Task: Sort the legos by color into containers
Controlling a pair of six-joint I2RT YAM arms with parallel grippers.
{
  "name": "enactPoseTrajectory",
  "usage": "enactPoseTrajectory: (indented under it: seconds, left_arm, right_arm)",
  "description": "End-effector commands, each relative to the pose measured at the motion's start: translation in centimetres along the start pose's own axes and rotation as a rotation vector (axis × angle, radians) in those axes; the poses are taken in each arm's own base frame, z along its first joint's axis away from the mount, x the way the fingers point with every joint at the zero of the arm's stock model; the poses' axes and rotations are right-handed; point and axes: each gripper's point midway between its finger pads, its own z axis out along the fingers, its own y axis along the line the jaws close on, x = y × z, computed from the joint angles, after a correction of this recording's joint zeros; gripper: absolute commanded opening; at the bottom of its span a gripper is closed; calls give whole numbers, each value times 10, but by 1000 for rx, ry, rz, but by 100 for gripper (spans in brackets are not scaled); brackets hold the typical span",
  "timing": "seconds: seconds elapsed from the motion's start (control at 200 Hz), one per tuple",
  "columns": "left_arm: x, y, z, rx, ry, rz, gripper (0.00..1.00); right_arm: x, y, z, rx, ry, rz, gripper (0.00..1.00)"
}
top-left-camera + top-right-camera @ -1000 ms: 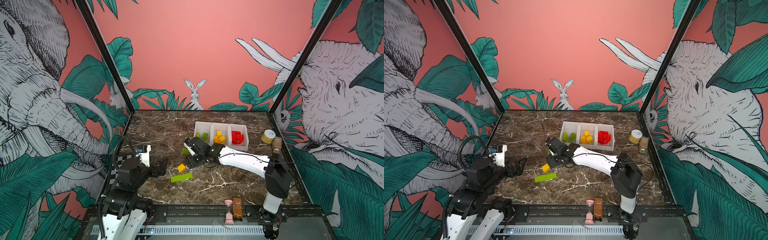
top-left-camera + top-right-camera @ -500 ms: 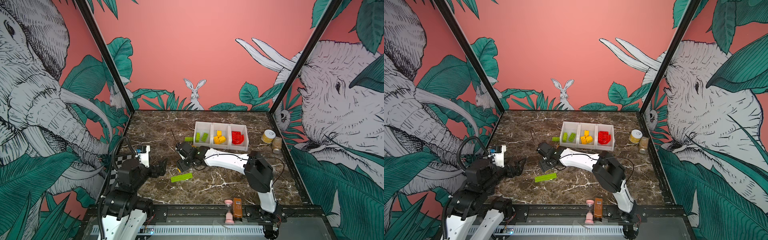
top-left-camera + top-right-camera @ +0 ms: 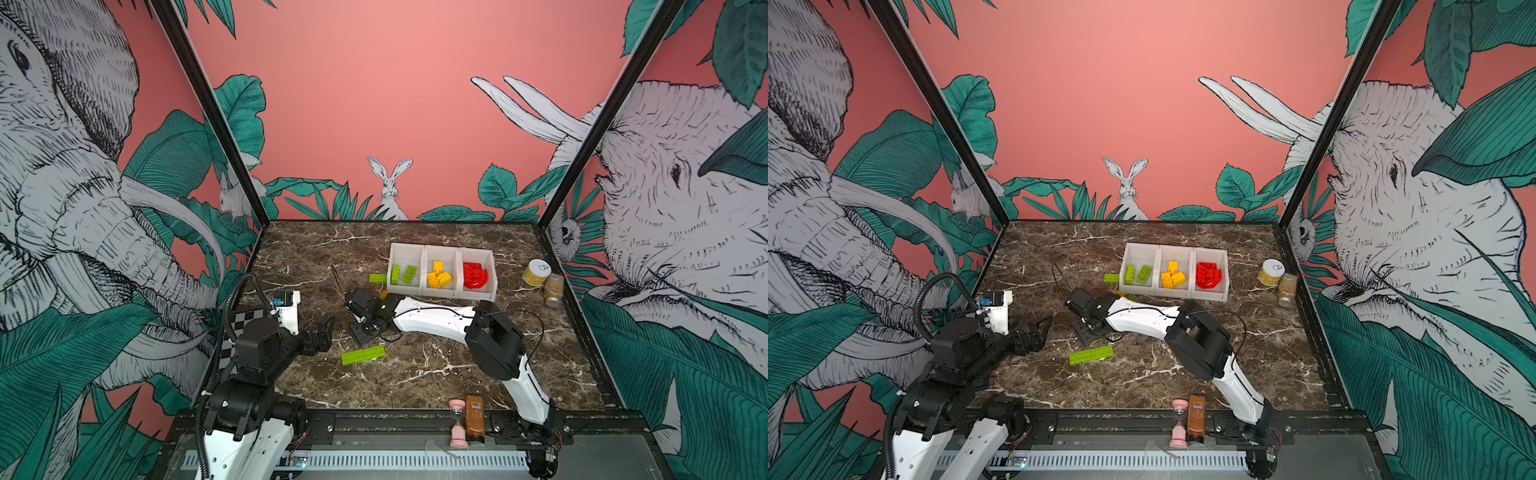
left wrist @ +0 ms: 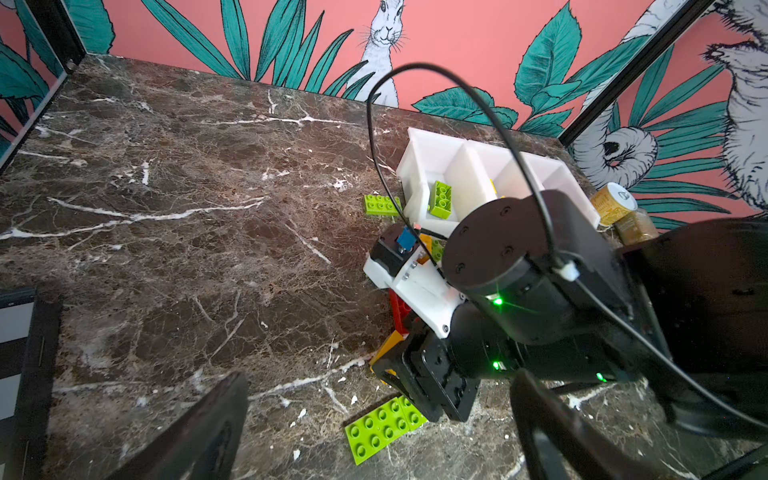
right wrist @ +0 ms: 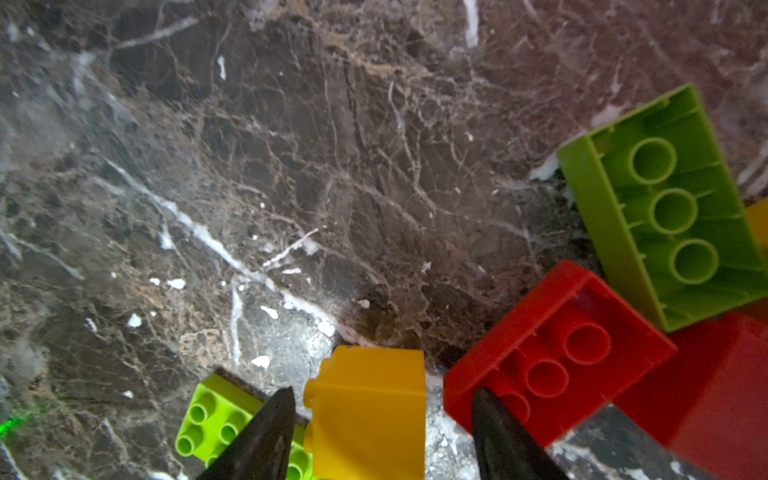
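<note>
Sorting in progress: a yellow brick [image 5: 365, 411] lies on the marble table [image 5: 291, 166] between the fingers of my right gripper [image 5: 383, 392]. The jaws stand apart around it and have not clamped. One finger is just short of the brick's side, the other stands clear of it, overlapping a red brick [image 5: 552, 353] in the wrist view. An upturned lime brick [image 5: 669, 208] sits just beside the red one. In both top views a long lime brick [image 3: 363, 354] lies flat close to the gripper, on its near side. Farther back, the three joined white containers [image 3: 440, 248] hold lime, yellow and red pieces, one color per bin. A stray lime brick [image 3: 377, 277] lies just outside the lime bin. My left gripper [image 3: 323, 334] hovers at the table's left, jaws wide apart and empty.
</note>
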Motion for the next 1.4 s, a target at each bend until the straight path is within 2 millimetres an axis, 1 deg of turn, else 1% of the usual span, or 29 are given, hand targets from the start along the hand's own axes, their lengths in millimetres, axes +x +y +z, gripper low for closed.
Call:
enactPoseTrajectory:
  seconds: [0.0, 0.115, 0.225, 0.42, 0.61, 0.795, 1.105, 1.185, 1.25, 1.295, 1.305, 1.335, 1.395]
  left_arm:
    - [-2, -2, -3, 6, 3, 3, 99]
    - [-2, -3, -3, 9, 4, 4, 99]
    - [-2, -3, -3, 11, 2, 5, 99]
    - [-1, -3, -2, 10, 8, 4, 99]
    - [-1, -3, -2, 10, 9, 5, 99]
    - [-2, -3, -2, 10, 7, 4, 99]
    - [-1, -3, -2, 10, 8, 4, 99]
    - [-2, -3, -2, 10, 5, 5, 99]
    - [-2, -3, -2, 9, 4, 5, 99]
    - [-2, -3, -3, 9, 4, 4, 99]
    - [-2, -3, -2, 9, 4, 4, 99]
    - [-2, -3, -2, 9, 5, 4, 99]
    - [-2, -3, -2, 12, 4, 6, 99]
  right_arm:
    - [6, 0, 4, 35, 28, -34, 64]
    - [8, -2, 5, 59, 35, -44, 57]
    - [6, -4, 2, 74, 27, -49, 52]
    - [2, -3, -6, 75, 13, -48, 46]
    - [-4, 0, -22, 52, -30, -29, 45]
    - [-11, 7, -41, -20, -77, 11, 45]
    - [-30, 0, -69, -111, -137, 69, 44]
    - [-35, -7, -77, -123, -156, 85, 44]
    - [-40, -18, -87, -124, -181, 103, 44]
    - [-43, -29, -95, -112, -195, 112, 44]
    - [-43, -34, -96, -106, -195, 120, 43]
    - [-45, -41, -102, -100, -203, 122, 44]
    - [-47, -60, -112, -74, -214, 135, 44]
